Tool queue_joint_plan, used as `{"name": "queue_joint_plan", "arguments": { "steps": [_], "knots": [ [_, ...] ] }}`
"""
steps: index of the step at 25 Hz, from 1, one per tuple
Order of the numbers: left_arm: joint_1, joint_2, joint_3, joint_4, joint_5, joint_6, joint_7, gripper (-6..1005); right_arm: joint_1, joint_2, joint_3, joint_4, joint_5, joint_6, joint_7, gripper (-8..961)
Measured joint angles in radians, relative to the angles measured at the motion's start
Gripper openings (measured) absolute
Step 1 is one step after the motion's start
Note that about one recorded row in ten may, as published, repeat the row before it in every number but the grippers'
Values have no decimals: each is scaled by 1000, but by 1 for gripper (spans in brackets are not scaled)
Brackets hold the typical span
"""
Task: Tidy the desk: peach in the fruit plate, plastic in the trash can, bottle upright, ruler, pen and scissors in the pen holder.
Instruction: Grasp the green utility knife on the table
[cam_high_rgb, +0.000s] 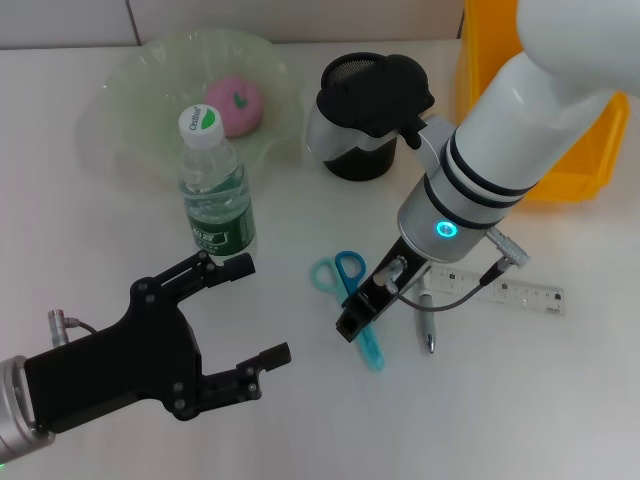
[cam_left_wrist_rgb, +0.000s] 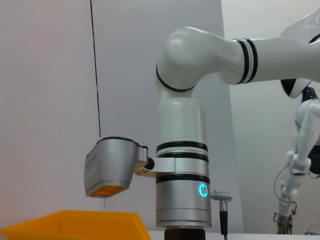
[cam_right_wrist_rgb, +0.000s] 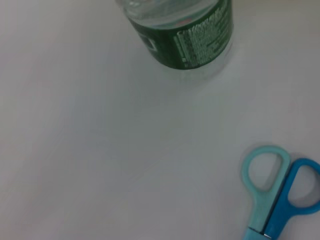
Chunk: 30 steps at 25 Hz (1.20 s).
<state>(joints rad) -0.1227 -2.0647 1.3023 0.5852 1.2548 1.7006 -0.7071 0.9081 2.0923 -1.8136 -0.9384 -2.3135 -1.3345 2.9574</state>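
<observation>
The pink peach (cam_high_rgb: 238, 105) lies in the green fruit plate (cam_high_rgb: 150, 90) at the back left. In front of the plate the bottle (cam_high_rgb: 215, 195) (cam_right_wrist_rgb: 185, 35) stands upright. The scissors (cam_high_rgb: 335, 272) (cam_right_wrist_rgb: 270, 190), with teal and blue handles, lie flat at the table's middle. My right gripper (cam_high_rgb: 355, 315) is low over their pivot. A pen (cam_high_rgb: 428, 330) and a clear ruler (cam_high_rgb: 520, 292) lie just right of it. The black mesh pen holder (cam_high_rgb: 355, 160) stands behind, partly hidden by my right wrist. My left gripper (cam_high_rgb: 262, 308) hovers open at the front left. The plastic is out of view.
The yellow trash can (cam_high_rgb: 580, 150) (cam_left_wrist_rgb: 75, 225) stands at the back right, partly covered by my right arm (cam_left_wrist_rgb: 182, 165). Bare table lies between the bottle and the scissors and along the front edge.
</observation>
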Motion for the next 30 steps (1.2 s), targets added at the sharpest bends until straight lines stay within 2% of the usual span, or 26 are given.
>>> {"name": "queue_joint_plan", "arguments": {
  "steps": [23, 30],
  "knots": [
    [3, 0, 0, -2, 0, 1, 12, 830, 1, 0, 10, 21, -4, -3, 0, 401],
    [2, 0, 0, -4, 0, 1, 12, 830, 2, 0, 10, 23, -6, -3, 0, 331]
  ]
}}
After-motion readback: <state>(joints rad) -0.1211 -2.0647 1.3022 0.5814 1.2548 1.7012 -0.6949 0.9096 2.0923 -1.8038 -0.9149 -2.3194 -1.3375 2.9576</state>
